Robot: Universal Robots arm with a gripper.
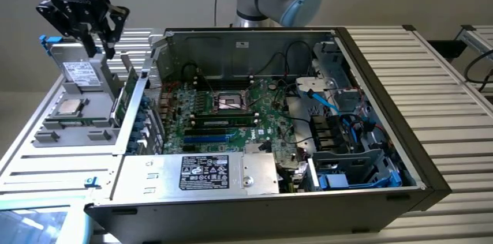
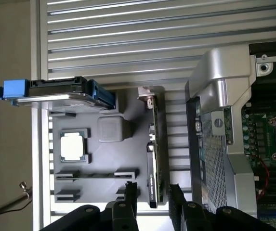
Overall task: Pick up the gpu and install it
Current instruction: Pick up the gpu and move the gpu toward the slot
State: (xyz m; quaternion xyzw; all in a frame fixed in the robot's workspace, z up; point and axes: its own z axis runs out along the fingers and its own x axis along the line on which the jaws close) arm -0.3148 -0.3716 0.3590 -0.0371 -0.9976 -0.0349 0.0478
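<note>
We are looking at one open computer case (image 1: 231,53), and on the exterior view's left of it one grey tray (image 2: 99,156) is carrying one drive (image 2: 60,96) in a blue caddy, one gpu (image 2: 153,159) standing on edge in its slot on the side nearest the case, and one processor chip (image 2: 72,147). The one gripper (image 2: 152,203) is hovering above the tray with its two fingers (image 2: 129,197) spread, the card's thin edge lying between them and nothing pinched. We are judging that a descent slightly off line could be driving a finger onto the card's edge or against the case wall just beside it, tilting the gpu in its slot.
</note>
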